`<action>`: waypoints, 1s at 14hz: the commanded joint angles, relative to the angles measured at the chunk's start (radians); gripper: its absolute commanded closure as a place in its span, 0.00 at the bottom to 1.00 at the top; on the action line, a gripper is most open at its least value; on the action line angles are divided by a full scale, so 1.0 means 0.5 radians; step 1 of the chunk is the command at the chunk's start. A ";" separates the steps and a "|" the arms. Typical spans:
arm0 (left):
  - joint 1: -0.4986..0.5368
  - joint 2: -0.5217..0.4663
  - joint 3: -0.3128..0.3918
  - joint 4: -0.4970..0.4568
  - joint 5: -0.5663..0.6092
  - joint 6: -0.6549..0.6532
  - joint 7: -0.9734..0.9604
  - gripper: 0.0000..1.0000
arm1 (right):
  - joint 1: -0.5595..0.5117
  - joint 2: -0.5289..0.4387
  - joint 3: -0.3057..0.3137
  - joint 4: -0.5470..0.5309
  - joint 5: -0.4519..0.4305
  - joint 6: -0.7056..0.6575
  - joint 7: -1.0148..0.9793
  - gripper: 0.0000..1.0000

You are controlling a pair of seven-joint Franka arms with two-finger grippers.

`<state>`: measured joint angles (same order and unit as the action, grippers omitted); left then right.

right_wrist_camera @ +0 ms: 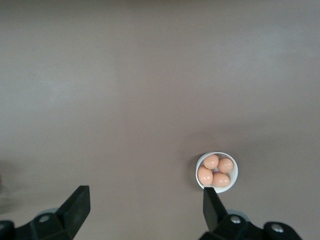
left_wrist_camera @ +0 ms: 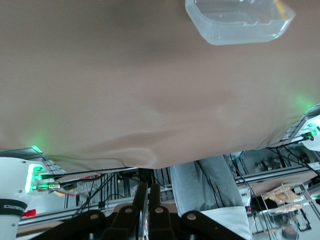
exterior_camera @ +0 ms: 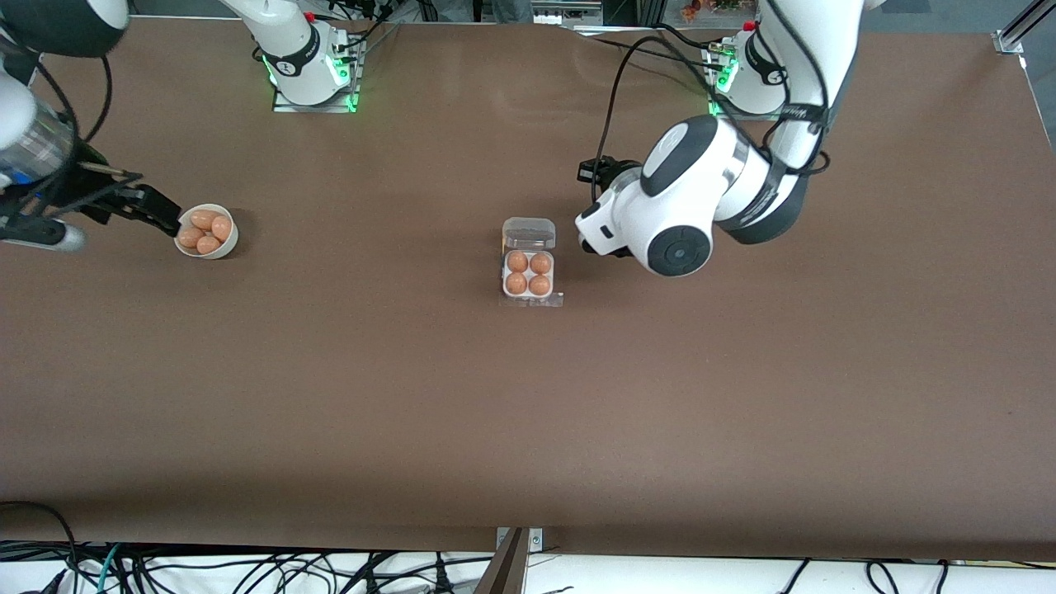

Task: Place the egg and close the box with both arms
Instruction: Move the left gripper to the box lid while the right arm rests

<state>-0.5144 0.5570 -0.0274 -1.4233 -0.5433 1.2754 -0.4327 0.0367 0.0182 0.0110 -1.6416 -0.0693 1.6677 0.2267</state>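
Note:
The box (exterior_camera: pixel 529 295) sits mid-table with its clear lid (exterior_camera: pixel 529 233) folded open toward the robots' bases. Every cell of its white tray holds an orange-brown egg (exterior_camera: pixel 517 261). My left arm's hand (exterior_camera: pixel 602 227) hangs beside the box, toward the left arm's end of the table. In the left wrist view the left gripper (left_wrist_camera: pixel 149 192) is shut with nothing between its fingers, and the lid (left_wrist_camera: pixel 240 22) shows ahead of it. My right gripper (exterior_camera: pixel 169 221) (right_wrist_camera: pixel 145 195) is open and empty, high above the table.
The white bowl (right_wrist_camera: pixel 198 172) holds several loose eggs (exterior_camera: pixel 206 231) toward the right arm's end of the table. Both arm bases (exterior_camera: pixel 309 74) stand along the table edge farthest from the front camera. Brown tabletop lies bare around the box.

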 commanded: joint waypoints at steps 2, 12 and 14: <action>-0.155 0.156 0.024 0.067 -0.107 0.176 -0.055 0.92 | -0.079 -0.033 -0.025 0.068 0.050 -0.062 -0.155 0.00; -0.392 0.337 0.024 0.067 -0.104 0.753 -0.260 0.93 | -0.101 -0.015 -0.010 0.037 0.123 0.006 -0.288 0.00; -0.404 0.349 0.027 0.067 -0.092 0.821 -0.276 0.94 | -0.092 0.013 -0.010 0.037 0.123 0.009 -0.272 0.00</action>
<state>-0.7006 0.7119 -0.0279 -1.4195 -0.5743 1.6695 -0.5489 -0.0063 0.0190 0.0012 -1.6185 -0.0234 1.6630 0.1006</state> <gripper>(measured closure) 0.934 0.000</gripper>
